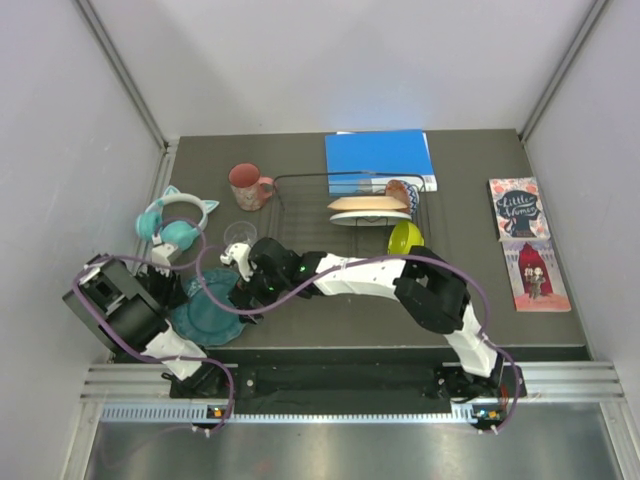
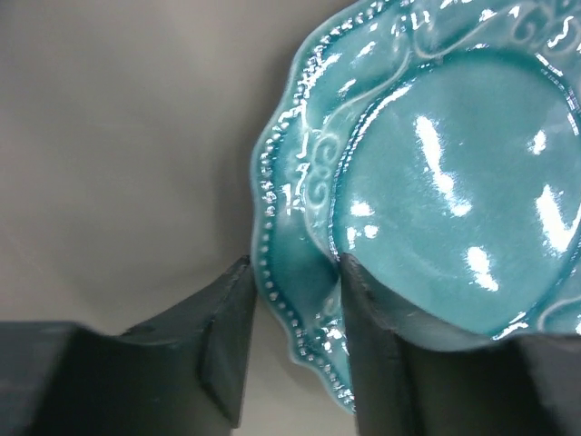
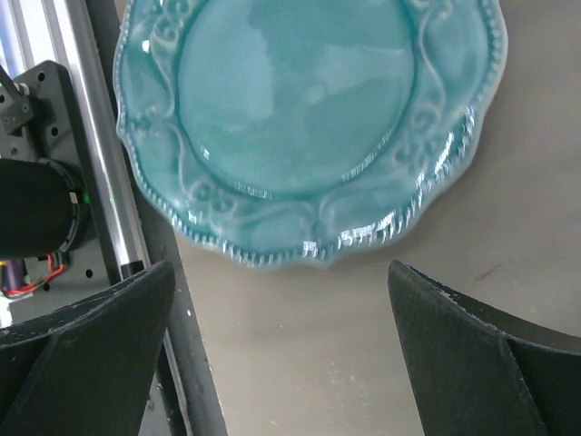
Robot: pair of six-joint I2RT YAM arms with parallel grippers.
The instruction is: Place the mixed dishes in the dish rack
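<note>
Teal plate rim inside left gripper

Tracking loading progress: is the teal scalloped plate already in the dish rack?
No, the teal scalloped plate lies flat outside the dish rack, off its near left corner.

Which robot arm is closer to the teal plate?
Left. The left gripper has the plate rim between its jaws. The right gripper hangs open beside the plate, not touching it.
</note>
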